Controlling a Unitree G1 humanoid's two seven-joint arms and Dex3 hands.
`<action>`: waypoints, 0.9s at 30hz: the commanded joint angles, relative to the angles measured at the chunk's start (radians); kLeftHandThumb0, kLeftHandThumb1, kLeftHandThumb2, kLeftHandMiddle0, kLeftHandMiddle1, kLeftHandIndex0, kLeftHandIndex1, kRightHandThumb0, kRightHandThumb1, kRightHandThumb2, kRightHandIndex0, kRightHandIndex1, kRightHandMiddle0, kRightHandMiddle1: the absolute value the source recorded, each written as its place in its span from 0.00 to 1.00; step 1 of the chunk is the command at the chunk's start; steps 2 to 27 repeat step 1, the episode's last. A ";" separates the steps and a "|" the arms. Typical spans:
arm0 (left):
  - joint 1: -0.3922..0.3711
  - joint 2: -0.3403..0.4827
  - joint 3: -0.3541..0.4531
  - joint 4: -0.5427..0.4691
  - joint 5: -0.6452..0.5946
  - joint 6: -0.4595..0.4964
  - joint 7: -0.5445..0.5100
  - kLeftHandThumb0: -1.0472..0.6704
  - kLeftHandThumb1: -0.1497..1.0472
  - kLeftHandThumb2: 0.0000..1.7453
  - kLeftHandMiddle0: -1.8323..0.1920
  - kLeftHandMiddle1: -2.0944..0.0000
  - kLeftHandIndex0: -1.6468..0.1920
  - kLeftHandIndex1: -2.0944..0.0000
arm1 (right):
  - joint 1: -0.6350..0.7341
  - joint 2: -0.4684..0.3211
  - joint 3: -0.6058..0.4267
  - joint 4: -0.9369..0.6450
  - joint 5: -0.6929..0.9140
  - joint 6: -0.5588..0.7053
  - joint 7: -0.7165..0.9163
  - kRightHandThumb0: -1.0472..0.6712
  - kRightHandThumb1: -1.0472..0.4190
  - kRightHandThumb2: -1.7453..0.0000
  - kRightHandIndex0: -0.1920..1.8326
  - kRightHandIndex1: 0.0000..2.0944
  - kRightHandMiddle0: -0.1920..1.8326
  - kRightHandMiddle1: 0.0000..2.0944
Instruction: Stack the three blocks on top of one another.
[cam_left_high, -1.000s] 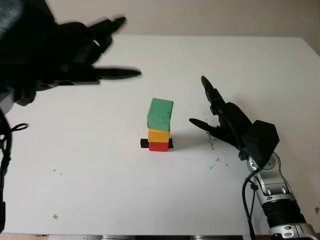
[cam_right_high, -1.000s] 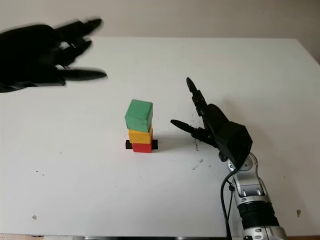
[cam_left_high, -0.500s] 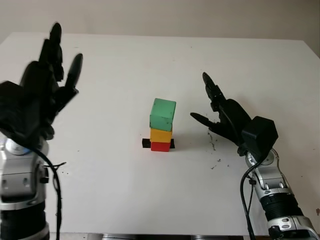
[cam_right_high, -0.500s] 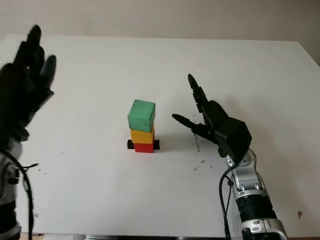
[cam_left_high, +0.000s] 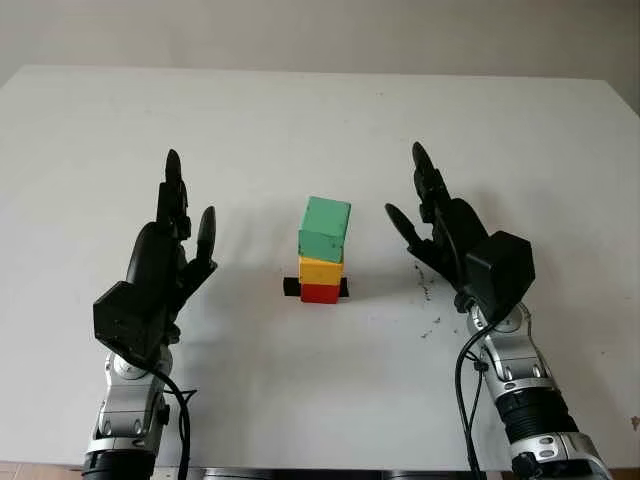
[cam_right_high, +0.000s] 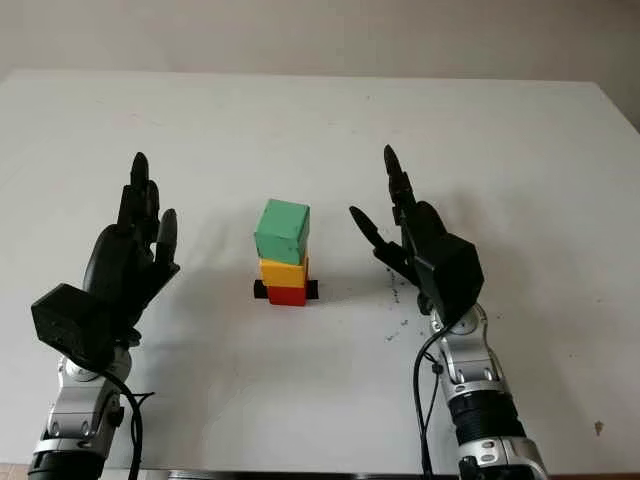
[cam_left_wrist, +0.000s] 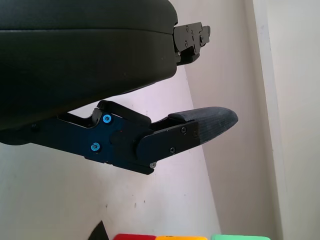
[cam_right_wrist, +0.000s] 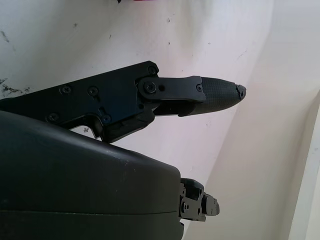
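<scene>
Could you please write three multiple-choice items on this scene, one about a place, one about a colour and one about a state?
1. Where does the stack stand?
A. Between the two hands
B. At the table's far edge
C. Under the left hand

2. What colour is the top block?
A. Red
B. Yellow
C. Green

3. What state are the hands in?
A. Both open
B. Left shut on a block
C. Right shut on a block

Answers:
1 A: the stack stands on the table between the left hand and the right hand.
2 C: the green block tops the yellow block, with the red block at the bottom.
3 A: both hands hold nothing and are apart from the stack.
</scene>
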 joint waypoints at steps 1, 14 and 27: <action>0.012 -0.009 0.004 0.005 -0.010 -0.018 0.003 0.18 1.00 0.40 1.00 1.00 1.00 1.00 | 0.010 0.004 -0.002 -0.010 -0.003 0.002 -0.006 0.18 0.00 0.74 0.03 0.02 0.06 0.02; 0.012 -0.009 0.004 0.005 -0.010 -0.018 0.003 0.18 1.00 0.40 1.00 1.00 1.00 1.00 | 0.010 0.004 -0.002 -0.010 -0.003 0.002 -0.006 0.18 0.00 0.74 0.03 0.02 0.06 0.02; 0.012 -0.009 0.004 0.005 -0.010 -0.018 0.003 0.18 1.00 0.40 1.00 1.00 1.00 1.00 | 0.010 0.004 -0.002 -0.010 -0.003 0.002 -0.006 0.18 0.00 0.74 0.03 0.02 0.06 0.02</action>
